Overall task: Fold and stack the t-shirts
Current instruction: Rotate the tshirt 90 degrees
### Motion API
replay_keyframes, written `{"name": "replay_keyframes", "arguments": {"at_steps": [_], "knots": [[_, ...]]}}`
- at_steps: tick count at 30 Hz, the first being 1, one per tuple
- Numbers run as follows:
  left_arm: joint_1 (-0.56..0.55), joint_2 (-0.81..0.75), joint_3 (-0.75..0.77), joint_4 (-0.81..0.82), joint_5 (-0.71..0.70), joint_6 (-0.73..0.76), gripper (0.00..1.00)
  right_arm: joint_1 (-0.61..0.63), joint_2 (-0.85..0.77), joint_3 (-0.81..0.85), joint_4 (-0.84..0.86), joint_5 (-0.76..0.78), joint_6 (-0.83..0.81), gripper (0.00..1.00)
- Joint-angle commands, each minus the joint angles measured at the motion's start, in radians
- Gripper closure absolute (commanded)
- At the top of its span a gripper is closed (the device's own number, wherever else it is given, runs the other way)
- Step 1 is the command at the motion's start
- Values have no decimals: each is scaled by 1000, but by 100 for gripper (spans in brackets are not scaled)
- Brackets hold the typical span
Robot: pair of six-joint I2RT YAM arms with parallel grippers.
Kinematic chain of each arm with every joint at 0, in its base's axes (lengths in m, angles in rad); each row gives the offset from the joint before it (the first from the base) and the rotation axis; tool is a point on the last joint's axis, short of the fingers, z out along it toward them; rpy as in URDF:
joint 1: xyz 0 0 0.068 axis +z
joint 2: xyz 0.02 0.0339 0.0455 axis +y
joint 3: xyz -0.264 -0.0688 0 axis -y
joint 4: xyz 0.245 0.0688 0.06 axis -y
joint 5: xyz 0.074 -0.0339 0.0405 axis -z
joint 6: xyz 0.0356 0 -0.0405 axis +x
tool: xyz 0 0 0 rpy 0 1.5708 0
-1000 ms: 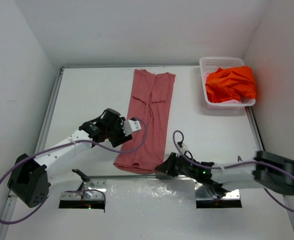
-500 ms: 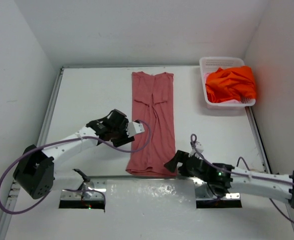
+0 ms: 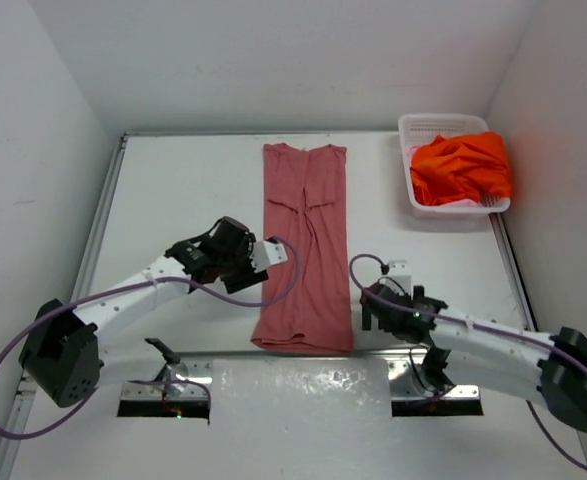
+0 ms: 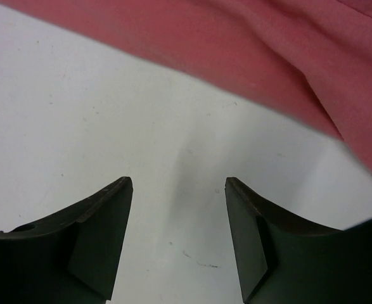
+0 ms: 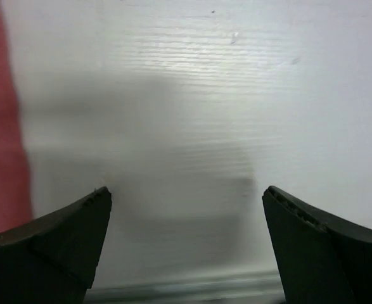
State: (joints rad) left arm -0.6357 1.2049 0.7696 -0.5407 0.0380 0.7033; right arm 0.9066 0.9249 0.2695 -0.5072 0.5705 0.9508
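While the table (image 3: 173,180) has one shirt laid out on it, the job looks to be in its early folds. The rose-red t-shirt (image 3: 308,240) lies flat down the middle as a long narrow strip running from the far edge almost to the near edge, and I judge it needs its crosswise folds yet. At the far right corner the white basket (image 3: 443,124) holds the orange t-shirt (image 3: 463,165), crumpled and unfolded, and nothing is stacked. I count two shirts plainly seen, one basket and two grippers; I cannot make out a third shirt. The left gripper (image 4: 179,183) hovers with jaws apart over bare table just beside the strip's left edge. The right gripper (image 5: 186,190), jaws wide and empty, sits just beside its right edge, close to the near edge.
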Motion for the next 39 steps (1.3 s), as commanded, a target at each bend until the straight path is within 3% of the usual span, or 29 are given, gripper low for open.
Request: {"name": "replay_keyframes", "arguments": {"at_steps": [1, 2, 6, 7, 9, 10, 11, 12, 14, 16, 17, 19, 20, 24, 25, 27, 29, 32, 33, 35, 36, 37, 39], "knots": [[-10, -36, -10, 31, -16, -4, 41, -168, 182, 247, -53, -109, -443, 1], [-9, -36, -9, 31, -26, -16, 41, -210, 318, 440, -69, -138, -480, 1], [27, -25, -6, 13, -63, -45, 40, -297, 589, 903, -44, -182, -622, 1], [91, -27, -6, 25, -43, -45, 40, -322, 648, 1109, -53, -283, -653, 1], [189, -31, 8, 42, 25, -42, 40, -362, 862, 1361, -106, -308, -699, 1], [290, -27, 20, 62, 92, -36, 40, -362, 934, 1493, -138, -313, -787, 1], [319, -18, 36, 55, 114, -34, 40, -364, 998, 1730, -142, -328, -820, 1], [344, 66, 118, 32, 121, -41, 41, -385, 1113, 1830, -128, -340, -837, 1], [401, 168, 203, -42, 225, -54, 43, -434, 1187, 1988, -6, -378, -729, 1], [468, 284, 318, -105, 383, -33, 44, -524, 1227, 1967, 211, -538, -590, 1], [494, 323, 367, -142, 419, -12, 44, -541, 1235, 1935, 261, -566, -602, 1], [612, 480, 564, -200, 546, 8, 45, -516, 1281, 1997, 209, -535, -755, 1], [637, 481, 565, -214, 586, 13, 45, -515, 1301, 2030, 149, -496, -799, 2], [702, 631, 789, -265, 606, 68, 46, -495, 1312, 2023, -233, -281, -894, 25], [703, 654, 831, -300, 640, 82, 46, -495, 1287, 1974, -273, -185, -859, 41], [680, 719, 936, -368, 662, 148, 49, -495, 1171, 1802, -350, -146, -780, 61], [647, 754, 1006, -456, 648, 262, 51, -508, 1044, 1632, -389, -208, -723, 57], [562, 749, 990, -631, 721, 609, 52, -508, 907, 1440, -453, -257, -647, 46], [529, 739, 967, -627, 723, 633, 51, -508, 878, 1341, -462, -288, -626, 44], [487, 690, 864, -544, 673, 583, 51, -508, 821, 1239, -450, -365, -601, 44], [457, 674, 831, -428, 634, 537, 51, -506, 751, 1123, -385, -397, -586, 47], [449, 647, 767, -370, 626, 479, 51, -486, 711, 1073, -351, -428, -572, 57], [444, 627, 719, -224, 622, 327, 51, -442, 588, 937, -243, -455, -557, 62]]}}
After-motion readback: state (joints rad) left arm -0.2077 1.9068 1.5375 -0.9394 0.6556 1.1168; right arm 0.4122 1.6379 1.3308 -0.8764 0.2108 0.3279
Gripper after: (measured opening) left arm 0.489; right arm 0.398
